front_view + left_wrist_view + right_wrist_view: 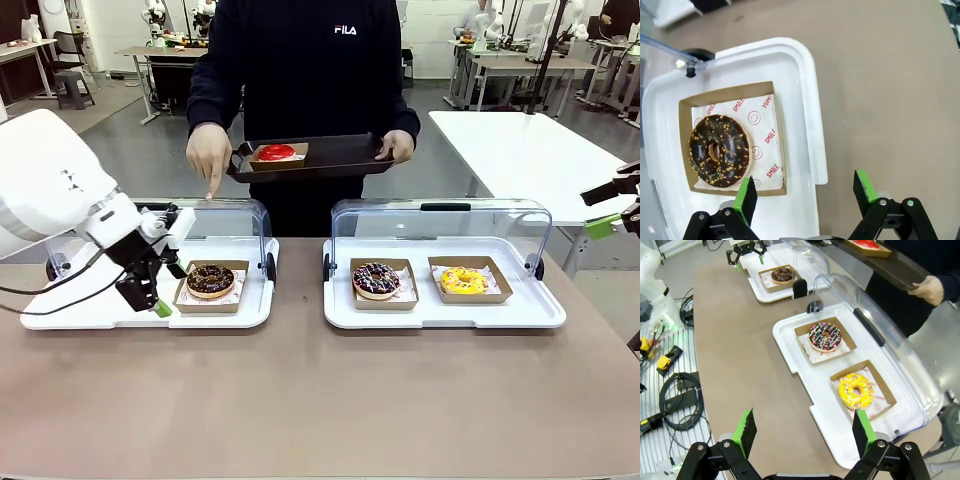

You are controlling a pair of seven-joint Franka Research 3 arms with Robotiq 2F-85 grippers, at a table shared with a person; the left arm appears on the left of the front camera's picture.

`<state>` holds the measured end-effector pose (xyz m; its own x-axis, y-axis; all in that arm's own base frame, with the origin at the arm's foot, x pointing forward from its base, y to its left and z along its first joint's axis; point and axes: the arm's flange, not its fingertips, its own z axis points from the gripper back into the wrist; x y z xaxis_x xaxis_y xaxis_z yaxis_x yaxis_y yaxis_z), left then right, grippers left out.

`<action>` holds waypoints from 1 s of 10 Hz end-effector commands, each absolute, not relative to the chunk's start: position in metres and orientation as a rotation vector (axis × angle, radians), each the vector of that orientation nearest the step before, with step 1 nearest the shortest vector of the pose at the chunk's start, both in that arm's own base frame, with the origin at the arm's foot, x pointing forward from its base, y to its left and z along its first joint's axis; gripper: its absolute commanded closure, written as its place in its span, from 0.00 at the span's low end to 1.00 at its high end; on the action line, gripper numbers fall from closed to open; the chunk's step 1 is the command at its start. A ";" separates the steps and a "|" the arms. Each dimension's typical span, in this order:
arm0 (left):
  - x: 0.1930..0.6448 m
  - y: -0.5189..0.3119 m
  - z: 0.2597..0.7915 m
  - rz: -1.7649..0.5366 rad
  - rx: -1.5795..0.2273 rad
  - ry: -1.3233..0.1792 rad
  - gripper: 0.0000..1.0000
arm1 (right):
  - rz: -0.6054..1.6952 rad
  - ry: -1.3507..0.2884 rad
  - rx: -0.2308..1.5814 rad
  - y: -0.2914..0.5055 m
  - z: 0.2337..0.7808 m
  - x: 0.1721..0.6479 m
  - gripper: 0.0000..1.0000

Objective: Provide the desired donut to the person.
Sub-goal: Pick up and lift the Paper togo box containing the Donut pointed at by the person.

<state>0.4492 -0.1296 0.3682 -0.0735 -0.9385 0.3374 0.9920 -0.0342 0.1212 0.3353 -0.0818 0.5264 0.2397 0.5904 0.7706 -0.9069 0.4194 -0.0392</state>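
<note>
Front view gives us the person (310, 60) at the far side of the table. One hand (208, 152) points a finger down toward the left white tray (100, 310). The other hand (398, 146) holds a dark serving tray (340, 155), where a red donut (277, 152) lies in its carton.

We judge that the wanted one is the chocolate donut (210, 280) with pale crumbs on top. It sits on printed paper inside a brown carton box (185, 300) in the left white tray, whose clear lid (235, 215) stands raised.

The left gripper (150, 300) hangs just beside this box, its jaws spread wide with nothing between them. In the left wrist view one green finger is over the box's corner and the other over the bare table past the tray's rim. The right gripper (804, 429) is well apart from the trays, also wide open and empty.

The right white tray (540, 305) holds a sprinkled donut (376, 280) and a yellow donut (464, 281), each in its own carton.

We expect the chocolate donut to be light and soft, with a glaze that marks easily, so we would not pinch it directly. The carton wall is the better place to hold. It looks thin and may bend, and the donut lies loose inside, so the box should stay level when lifted.
</note>
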 end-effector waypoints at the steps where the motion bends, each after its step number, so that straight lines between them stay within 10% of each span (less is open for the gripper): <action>1: 0.455 -0.144 0.373 -1.523 -0.141 -0.257 0.00 | 1.084 -0.830 0.483 -0.082 0.525 0.337 0.00; 10: 0.476 -0.144 0.336 -1.542 -0.013 -0.227 0.00 | 1.084 -0.830 0.483 -0.082 0.525 0.337 0.00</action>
<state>0.4685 -0.1420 0.3379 0.0056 -0.9858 0.1677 0.9941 0.0237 0.1056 0.3353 -0.0818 0.5264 0.2397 0.5905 0.7707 -0.9069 0.4194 -0.0393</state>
